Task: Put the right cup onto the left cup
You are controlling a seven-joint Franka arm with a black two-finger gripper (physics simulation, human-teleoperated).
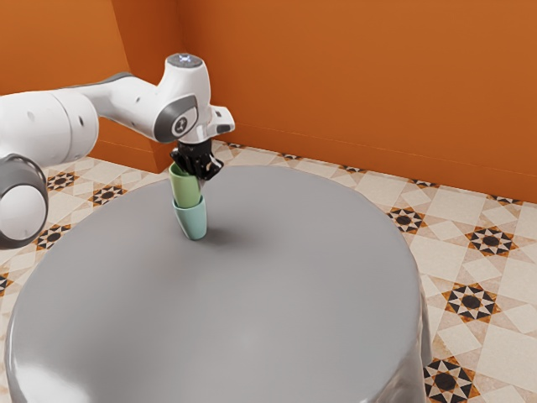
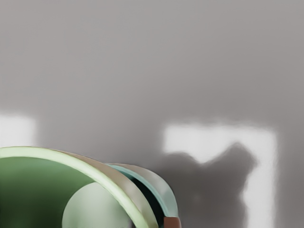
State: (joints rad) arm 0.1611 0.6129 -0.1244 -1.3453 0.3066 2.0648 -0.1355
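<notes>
Two cups line up, the green cup (image 1: pixel 185 190) with its base at the mouth of the teal cup (image 1: pixel 192 222), which stands on the grey table (image 1: pixel 252 294). My gripper (image 1: pixel 201 175) is at the green cup's rim; whether it is open or closed I cannot tell. Seating seems the step in hand: next, settle the upper cup squarely, ensure release, then rise clear.

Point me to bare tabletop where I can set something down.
Two stretches of the grey table are bare: the broad one from the teal cup toward the exterior view's lower edge, and the one reaching the tabletop's edge at the exterior view's right. It's crowded where the claw is at the green cup, above the teal one.
</notes>
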